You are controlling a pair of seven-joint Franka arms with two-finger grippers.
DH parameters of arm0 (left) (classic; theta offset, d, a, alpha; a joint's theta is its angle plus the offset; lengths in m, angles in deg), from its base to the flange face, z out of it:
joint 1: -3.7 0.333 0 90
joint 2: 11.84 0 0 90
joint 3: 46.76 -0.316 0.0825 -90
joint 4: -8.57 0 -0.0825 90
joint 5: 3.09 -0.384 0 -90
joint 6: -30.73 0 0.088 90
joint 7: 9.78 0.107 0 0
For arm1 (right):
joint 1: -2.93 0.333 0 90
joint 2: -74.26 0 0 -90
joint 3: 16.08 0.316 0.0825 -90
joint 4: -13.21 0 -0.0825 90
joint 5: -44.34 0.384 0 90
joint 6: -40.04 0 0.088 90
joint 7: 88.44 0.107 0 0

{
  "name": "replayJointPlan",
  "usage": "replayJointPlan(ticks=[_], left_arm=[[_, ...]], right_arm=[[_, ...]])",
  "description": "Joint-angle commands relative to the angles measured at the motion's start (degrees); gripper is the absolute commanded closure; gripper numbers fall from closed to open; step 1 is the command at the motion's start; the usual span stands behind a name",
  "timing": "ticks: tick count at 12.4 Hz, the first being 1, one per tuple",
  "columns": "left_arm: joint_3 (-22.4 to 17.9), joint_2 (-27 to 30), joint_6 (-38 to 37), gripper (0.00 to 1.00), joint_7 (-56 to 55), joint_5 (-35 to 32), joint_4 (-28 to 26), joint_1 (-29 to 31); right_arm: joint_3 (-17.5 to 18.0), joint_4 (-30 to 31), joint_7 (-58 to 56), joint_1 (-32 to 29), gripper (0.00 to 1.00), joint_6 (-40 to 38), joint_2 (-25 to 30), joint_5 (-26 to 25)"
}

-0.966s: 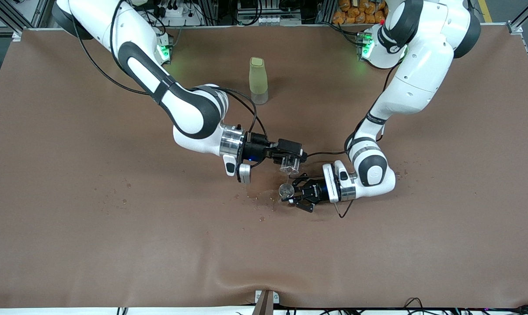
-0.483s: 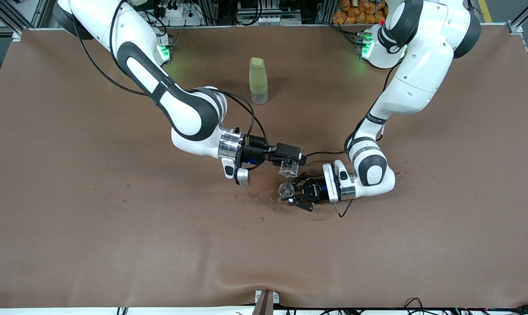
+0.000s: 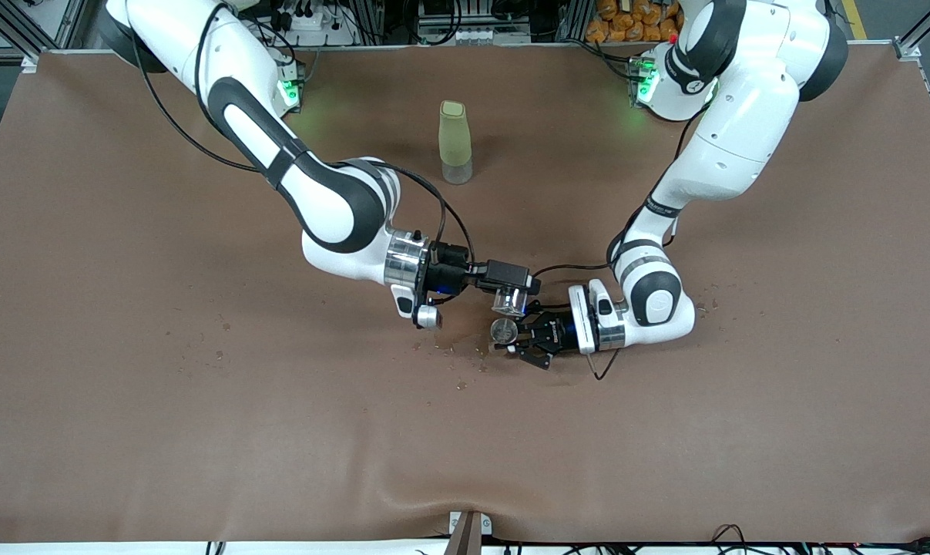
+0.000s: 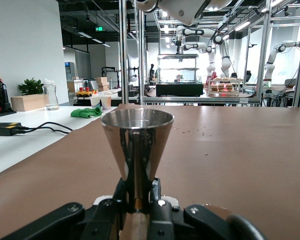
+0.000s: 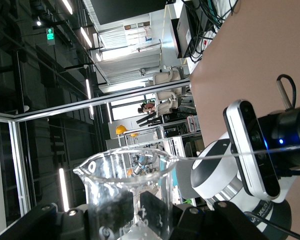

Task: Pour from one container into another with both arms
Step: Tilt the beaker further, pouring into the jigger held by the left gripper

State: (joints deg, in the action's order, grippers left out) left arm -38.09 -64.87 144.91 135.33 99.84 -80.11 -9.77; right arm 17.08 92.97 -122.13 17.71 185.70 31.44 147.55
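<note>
Presently: glass cup [image 3: 508, 301], clamped sideways in the right claw [image 3: 513, 292], tipped just above the jigger [image 3: 503, 331]. Jigger: upright, waist clamped in the left claw [image 3: 520, 341], mouth under the cup's lip. Pour judged under way; righting the cup and setting both down remain. Green bottle [image 3: 454, 142]: upright on the desk [image 3: 125, 385], well apart from the jigger, toward the bases.
</note>
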Motion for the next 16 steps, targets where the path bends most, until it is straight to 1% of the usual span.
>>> replayJointPlan(ticks=[1, 4, 7, 9, 11, 12, 14, 16], left_arm=[[0.12, 2.31, -0.71, 1.0, -1.32, -1.41, -2.2, 0.56], [0.11, 2.31, -0.71, 1.0, -1.4, -1.85, -2.2, 0.56], [0.38, 3.1, -0.8, 1.0, -3.07, -5.53, -2.29, 2.14], [0.38, 3.1, -0.8, 1.0, -3.08, -5.55, -2.38, 2.05], [0.38, 3.1, -0.8, 1.0, -2.99, -5.55, -2.2, 2.05], [0.38, 3.1, -0.8, 1.0, -3.07, -5.55, -2.2, 2.14], [0.38, 3.1, -0.89, 1.0, -3.25, -5.63, -2.11, 2.75], [0.29, 2.75, -4.73, 1.0, -3.52, -6.51, -1.94, 4.51]], right_arm=[[-0.99, -2.5, 4.15, 1.57, 1.0, -0.03, -1.21, -0.99], [-0.99, -2.59, 6.88, 1.57, 1.0, -0.12, -1.21, -0.64], [-0.99, -2.94, 8.9, 1.57, 1.0, -0.12, -1.2, -0.47], [-0.99, -3.12, 11.87, 1.57, 1.0, -0.64, -1.12, -0.46], [-1.08, -3.47, 11.9, 1.57, 1.0, -1.26, -1.12, -0.64], [-1.86, -3.47, 10.59, 1.57, 1.0, -1.26, -1.03, -1.34], [-3.01, -3.38, 2.53, 2.18, 1.0, -1.26, -1.12, -2.66], [-4.67, -2.86, -7.4, 3.24, 1.0, -1.26, -1.12, -3.8]])
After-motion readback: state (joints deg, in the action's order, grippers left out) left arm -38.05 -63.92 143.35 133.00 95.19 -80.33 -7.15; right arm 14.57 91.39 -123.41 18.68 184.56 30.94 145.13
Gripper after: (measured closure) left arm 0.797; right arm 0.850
